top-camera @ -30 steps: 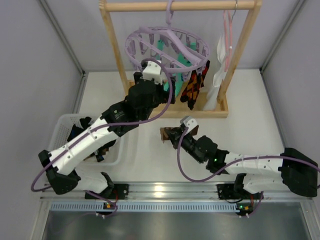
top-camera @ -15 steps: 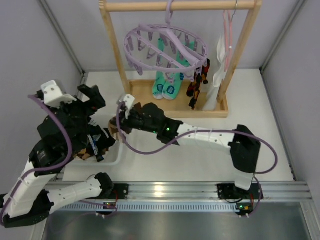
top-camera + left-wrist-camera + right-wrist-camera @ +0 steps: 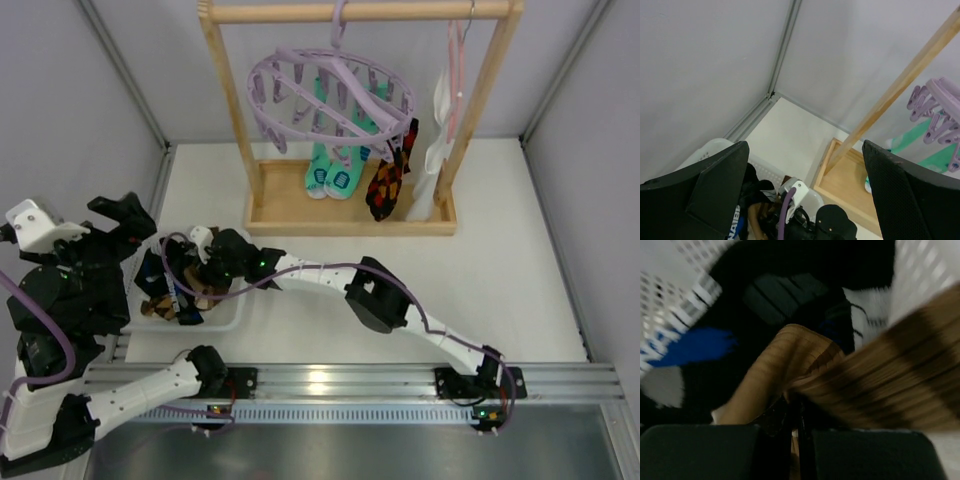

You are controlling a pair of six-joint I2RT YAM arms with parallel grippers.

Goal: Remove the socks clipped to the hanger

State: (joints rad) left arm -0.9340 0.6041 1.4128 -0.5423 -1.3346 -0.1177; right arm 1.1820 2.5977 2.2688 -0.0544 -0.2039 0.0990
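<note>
Drop-off step: right gripper (image 3: 799, 412), pinched on the brown sock (image 3: 880, 375) over the near-left basket (image 3: 222, 322), should let go next; left gripper (image 3: 805, 147) gapes empty, other socks (image 3: 330, 178) hang on the far-edge hanger (image 3: 338, 60)

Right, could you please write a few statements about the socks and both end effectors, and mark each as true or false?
1. The mint-green socks hang from the lilac hanger. True.
2. The left end effector is shut on a sock. False: its fingers are spread wide with nothing between them.
3. The right end effector grips the brown-striped sock over the white basket. True.
4. The red-orange-black sock lies in the basket. False: it hangs from the hanger, beside the mint-green pair.
</note>
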